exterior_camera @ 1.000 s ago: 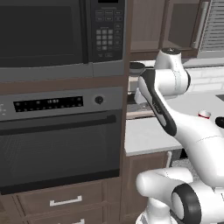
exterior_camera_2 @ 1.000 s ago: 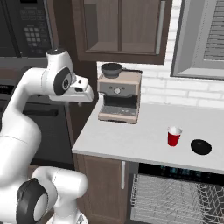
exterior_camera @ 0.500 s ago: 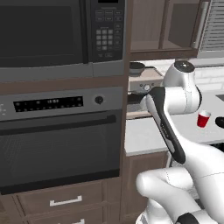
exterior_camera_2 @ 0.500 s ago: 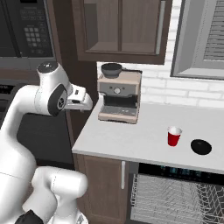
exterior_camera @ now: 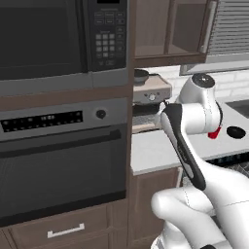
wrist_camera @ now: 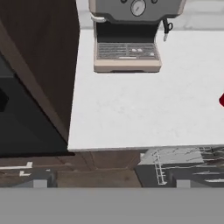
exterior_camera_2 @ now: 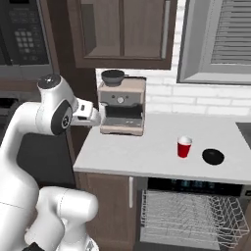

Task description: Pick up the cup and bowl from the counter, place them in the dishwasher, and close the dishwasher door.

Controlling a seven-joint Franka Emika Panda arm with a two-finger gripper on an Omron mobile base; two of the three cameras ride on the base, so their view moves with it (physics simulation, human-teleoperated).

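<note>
The red cup (exterior_camera_2: 184,146) stands upright on the white counter (exterior_camera_2: 142,152), with the black bowl (exterior_camera_2: 213,156) just to its right. Below them the dishwasher (exterior_camera_2: 188,215) is open, its white wire rack pulled out. My gripper (exterior_camera_2: 97,117) hovers at the counter's left end, beside the coffee machine and well left of the cup. In the hand view the gripper (wrist_camera: 111,183) is open and holds nothing, and the cup (wrist_camera: 222,100) is a red sliver at the right edge. The left base view shows the cup (exterior_camera: 214,132) partly behind my arm, next to the bowl (exterior_camera: 236,131).
A coffee machine (exterior_camera_2: 121,107) stands at the counter's back left, against the brick wall. A tall cabinet with a black oven (exterior_camera: 58,160) and a microwave (exterior_camera: 53,39) borders the counter on the left. Wall cabinets (exterior_camera_2: 125,32) hang above.
The arm has swung round towards the counter and the hand has dropped a little. The whole scene has slid slightly left, so the base has moved right. Cup and bowl stay put.
</note>
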